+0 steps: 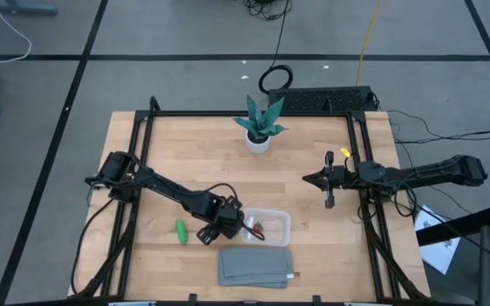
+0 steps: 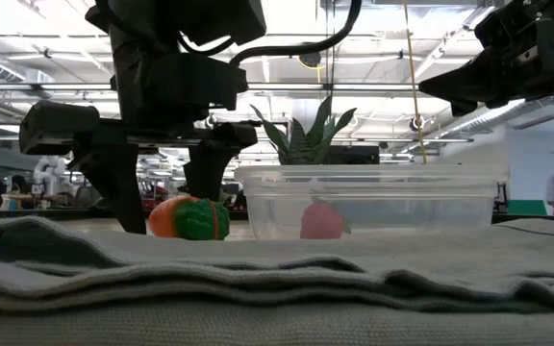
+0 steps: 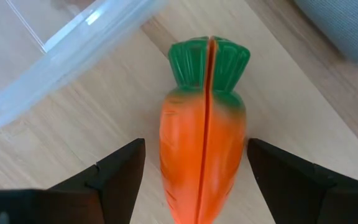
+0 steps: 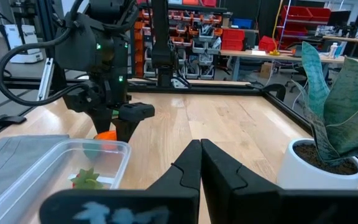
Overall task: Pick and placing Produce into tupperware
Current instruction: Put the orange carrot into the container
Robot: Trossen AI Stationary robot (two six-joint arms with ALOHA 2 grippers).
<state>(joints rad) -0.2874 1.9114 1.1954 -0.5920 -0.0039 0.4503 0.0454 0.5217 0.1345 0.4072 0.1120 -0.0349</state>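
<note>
The orange carrot with a green top (image 3: 202,149) lies on the wooden table beside the clear tupperware (image 1: 267,226). My left gripper (image 3: 196,177) is open, pointing down, with one finger on each side of the carrot, low over the table. The low view shows this too (image 2: 188,218). In the high view the gripper (image 1: 225,223) hides the carrot. The reddish berry (image 2: 321,221) lies inside the tupperware on its floor. The green elongated piece (image 1: 180,230) lies on the table left of my left gripper. My right gripper (image 1: 328,184) is shut and empty, raised at the table's right.
A folded grey cloth (image 1: 256,265) lies at the near edge, just in front of the tupperware. A teal plant in a white pot (image 1: 259,126) stands at the far middle. A black frame (image 1: 143,153) runs around the table.
</note>
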